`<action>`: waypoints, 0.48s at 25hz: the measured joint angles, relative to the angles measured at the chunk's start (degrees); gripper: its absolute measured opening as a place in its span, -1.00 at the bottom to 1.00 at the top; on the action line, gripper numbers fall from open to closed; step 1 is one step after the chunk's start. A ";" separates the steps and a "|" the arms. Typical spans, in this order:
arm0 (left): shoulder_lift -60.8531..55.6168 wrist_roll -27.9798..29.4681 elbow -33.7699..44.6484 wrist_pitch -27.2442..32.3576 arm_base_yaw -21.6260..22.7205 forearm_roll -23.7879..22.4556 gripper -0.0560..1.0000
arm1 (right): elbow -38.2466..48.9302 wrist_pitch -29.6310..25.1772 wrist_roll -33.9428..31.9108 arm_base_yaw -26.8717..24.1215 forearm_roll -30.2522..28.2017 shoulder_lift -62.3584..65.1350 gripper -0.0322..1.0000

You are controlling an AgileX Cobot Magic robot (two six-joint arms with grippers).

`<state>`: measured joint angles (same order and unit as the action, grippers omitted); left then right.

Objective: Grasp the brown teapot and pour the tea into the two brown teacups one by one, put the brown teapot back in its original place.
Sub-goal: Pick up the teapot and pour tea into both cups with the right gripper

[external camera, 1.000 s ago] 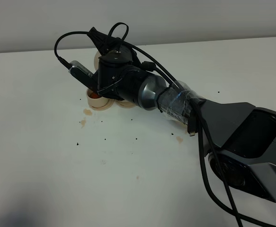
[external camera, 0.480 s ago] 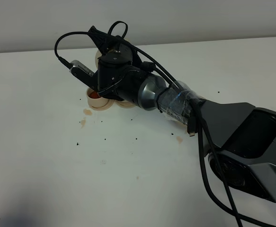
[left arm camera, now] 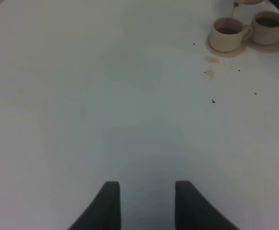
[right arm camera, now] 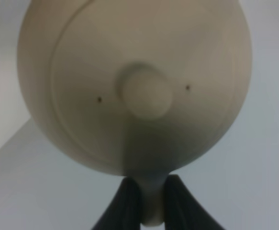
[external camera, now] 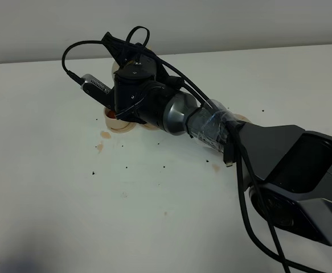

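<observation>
My right gripper point(external camera: 126, 85) reaches across to the back left of the table and is shut on the loop handle of the brown teapot point(right arm camera: 134, 81). The right wrist view shows its knobbed lid. In the exterior view only a sliver of the teapot point(external camera: 115, 67) shows behind the wrist. The pot hangs tilted over the two brown teacups. The left cup point(external camera: 117, 119) holds tea on its saucer; the other cup point(external camera: 152, 126) is mostly hidden. Both cups point(left arm camera: 227, 33) point(left arm camera: 268, 25) hold tea in the left wrist view. My left gripper point(left arm camera: 146, 201) is open over bare table. A tan edge of the flat plate point(external camera: 242, 119) shows behind the forearm.
Tea stains point(external camera: 103, 135) and dark specks lie on the white table point(external camera: 69, 199) in front of the cups. Another stain point(external camera: 216, 167) lies beside the right forearm. The right arm's base and cables point(external camera: 291, 187) fill the lower right.
My right gripper with the teapot has barely moved over the cups. The left cup has not moved.
</observation>
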<state>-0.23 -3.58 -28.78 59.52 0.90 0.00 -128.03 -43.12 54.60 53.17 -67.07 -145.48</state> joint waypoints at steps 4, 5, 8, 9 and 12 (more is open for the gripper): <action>0.00 0.00 0.00 0.00 0.00 0.00 -0.28 | 0.00 -0.05 0.00 0.00 -0.14 0.00 -0.69; 0.00 0.00 0.00 0.00 0.00 0.00 -0.28 | 0.00 -0.05 0.00 0.00 -0.14 0.00 -0.69; 0.00 0.00 0.00 0.00 0.00 0.00 -0.28 | 0.00 -0.05 0.00 0.00 -0.29 0.00 -0.69; 0.00 0.00 0.00 0.00 0.00 0.00 -0.28 | 0.00 -0.05 0.00 0.00 -0.53 0.00 -0.69; 0.00 0.00 0.00 0.00 0.00 0.00 -0.28 | 0.00 -0.05 0.00 0.00 -0.75 0.00 -0.69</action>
<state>-0.23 -3.58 -28.78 59.52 0.90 0.00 -128.03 -43.16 54.60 53.17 -67.82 -145.48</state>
